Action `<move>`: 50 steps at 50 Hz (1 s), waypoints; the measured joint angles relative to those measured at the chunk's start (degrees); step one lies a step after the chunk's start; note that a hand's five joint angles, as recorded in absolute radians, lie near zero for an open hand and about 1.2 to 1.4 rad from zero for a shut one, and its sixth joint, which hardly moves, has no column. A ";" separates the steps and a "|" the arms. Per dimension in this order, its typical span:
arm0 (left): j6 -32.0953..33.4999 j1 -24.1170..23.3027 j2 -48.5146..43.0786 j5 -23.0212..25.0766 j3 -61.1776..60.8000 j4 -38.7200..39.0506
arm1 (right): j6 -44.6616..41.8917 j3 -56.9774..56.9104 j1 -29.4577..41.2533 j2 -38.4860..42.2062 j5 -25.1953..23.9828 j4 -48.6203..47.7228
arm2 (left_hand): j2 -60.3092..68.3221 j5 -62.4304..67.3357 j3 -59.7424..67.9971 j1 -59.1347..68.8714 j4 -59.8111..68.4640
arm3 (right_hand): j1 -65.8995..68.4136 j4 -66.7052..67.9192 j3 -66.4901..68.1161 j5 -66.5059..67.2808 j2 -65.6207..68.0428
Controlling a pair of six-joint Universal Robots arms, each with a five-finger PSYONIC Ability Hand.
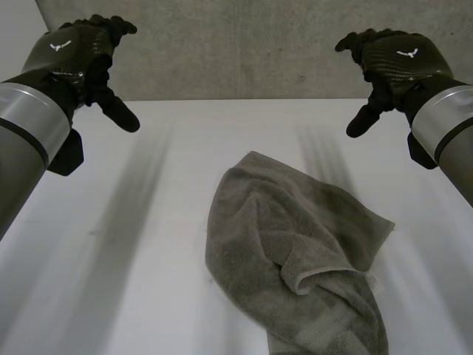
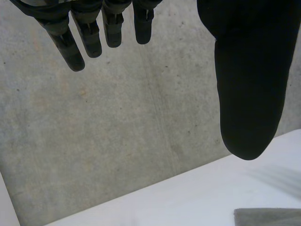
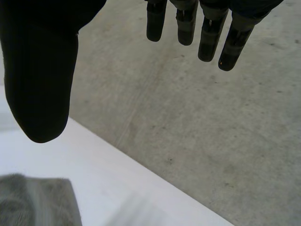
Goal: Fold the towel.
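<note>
I've got the left hand (image 1: 74, 55) and the right hand (image 1: 399, 59) hanging above the far side of the white table (image 1: 133, 259). Each has its fingers loose and spread away from the thumb, holding nothing, and the wrist views bear that out, with nothing between fingers and thumb. The grey towel (image 1: 295, 251) lies in a rumpled heap on the table, below and inward of both hands, well apart from either but nearer the right one. It isn't flat: a hemmed edge is flopped over onto the middle of the heap, and one corner juts out on the right hand's side. I judge the fold not yet begun, so the step in hand is the reach and first grasp, and the towel wants spreading before any fold will lie true. I'd bring the right hand down onto that jutting corner, the closest clear bit of cloth to it, and pinch only one layer. The left hand should take the edge nearest it, away from the flopped hem, so that drawing the hands apart opens the cloth rather than bunching it. I'd come in low and slow, fingertips skimming the table to get under the edge.
</note>
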 measured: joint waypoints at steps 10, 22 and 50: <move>-1.22 -0.58 -5.47 -0.35 0.03 -0.48 | -14.99 -1.50 0.19 3.73 -7.60 10.99 | 0.14 0.00 0.13 0.20 0.11 | 0.00 0.00 0.00 0.00 0.00; -8.61 -2.31 -17.90 -0.71 -1.11 -0.86 | -25.37 1.47 5.22 12.85 -13.64 23.86 | 0.05 0.00 0.03 0.04 0.03 | 0.00 0.00 0.00 0.00 0.00; -8.66 0.16 -13.53 -0.91 -2.65 -0.96 | -5.54 -13.70 15.85 23.06 -0.89 -10.49 | 0.00 0.00 0.00 0.00 0.00 | 64.60 55.14 56.07 52.06 54.57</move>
